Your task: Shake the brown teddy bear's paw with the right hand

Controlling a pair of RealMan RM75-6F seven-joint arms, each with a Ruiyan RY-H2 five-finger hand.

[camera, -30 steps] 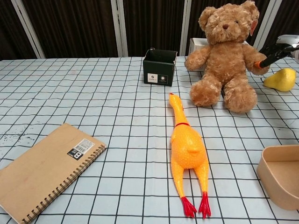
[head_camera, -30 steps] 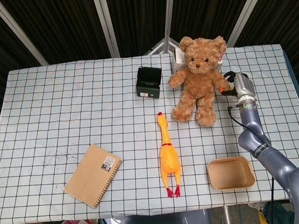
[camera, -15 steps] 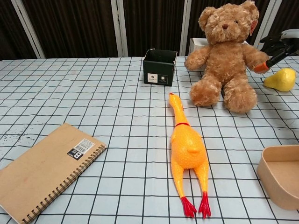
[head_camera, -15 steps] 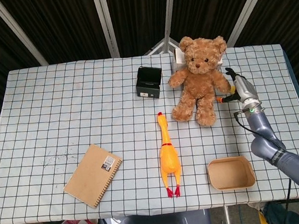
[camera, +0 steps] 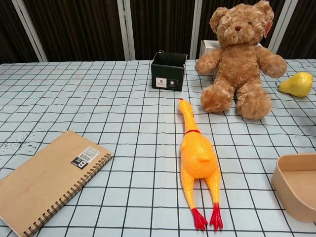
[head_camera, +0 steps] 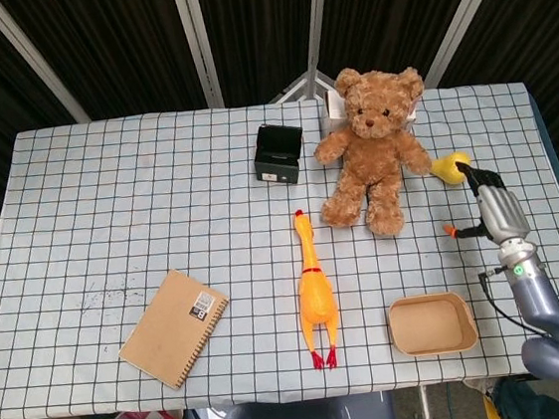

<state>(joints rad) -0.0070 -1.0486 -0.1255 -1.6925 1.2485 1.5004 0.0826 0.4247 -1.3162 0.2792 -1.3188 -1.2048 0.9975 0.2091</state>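
The brown teddy bear sits upright at the far middle-right of the checked table. Its right-side paw hangs free, with nothing touching it. In the head view my right hand hovers to the right of the bear and nearer to me, well apart from the paw. It holds nothing, and its orange-tipped thumb sticks out to the left. The chest view does not show this hand. My left hand is in neither view.
A yellow pear lies between the bear and my right hand. A tan box sits near the front right. A rubber chicken, black box and notebook lie further left.
My right hand has let go of the bear's paw and drawn back towards the near right, leaving the chest view. The paw is free and the pear now shows.
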